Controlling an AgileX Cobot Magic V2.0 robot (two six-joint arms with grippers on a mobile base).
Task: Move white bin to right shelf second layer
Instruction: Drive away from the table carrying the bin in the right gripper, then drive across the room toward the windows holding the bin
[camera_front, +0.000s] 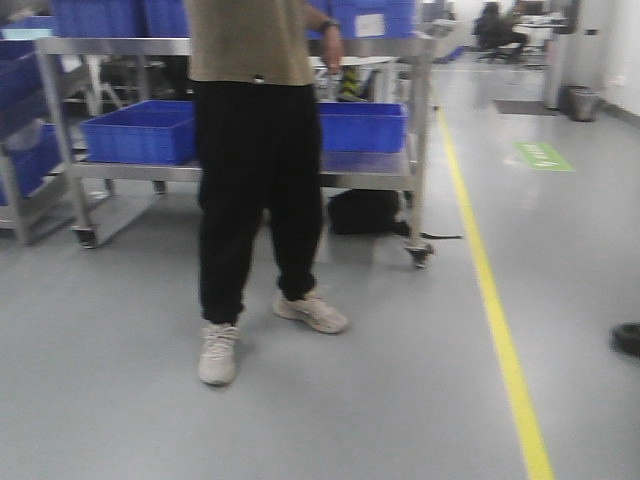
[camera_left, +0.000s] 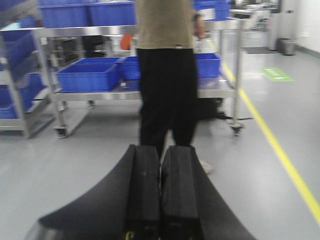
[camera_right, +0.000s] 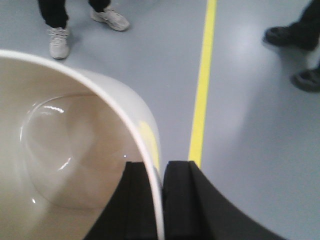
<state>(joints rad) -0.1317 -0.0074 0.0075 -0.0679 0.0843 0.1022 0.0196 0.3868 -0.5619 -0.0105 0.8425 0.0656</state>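
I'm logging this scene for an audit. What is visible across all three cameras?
white bin: one, cream-white, held above the floor
blue crates: several, blue, on the racks' shelves
steel racks: at least two, silver, one behind the person in the tan top, another at the left
people: at least two, one in tan top and black trousers, standing before a rack
black bag: one, black, under a rack
yellow line: one, yellow, on the floor
left gripper: one, black, shut, empty
right gripper: one, black, shut on the bin's rim

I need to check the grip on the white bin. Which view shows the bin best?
The right wrist view: the white bin fills its left side, with its rim clamped in the right gripper and its inside visible. The front and left wrist views show none of it.
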